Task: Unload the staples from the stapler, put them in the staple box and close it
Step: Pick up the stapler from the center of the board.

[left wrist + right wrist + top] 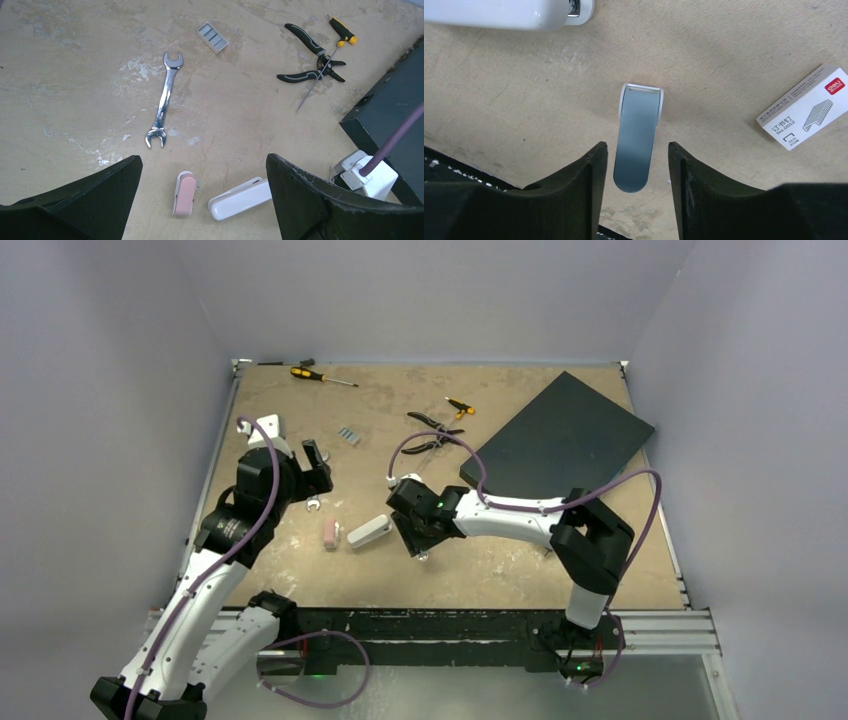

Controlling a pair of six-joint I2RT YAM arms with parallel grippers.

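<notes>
Under all items, table (520, 570): tan, scuffed.
dark board (560, 440): flat at far right, askew to table edges.
left gripper (202, 160): jaws spread wide, nothing between, raised off table near pink stapler (184, 194) and white stapler (239, 198).
right gripper (636, 147): jaws apart, straddling slate-blue piece (638, 125), narrow gap either side.
white stapler: lying just beside pink stapler, not touching.
wrench (164, 100): flat, between pink stapler and staples (212, 37).
slate-blue piece: flat on table, white-rimmed square end away from gripper.
staples: grey strips side by side on table, beyond wrench, well apart from both grippers.
</notes>
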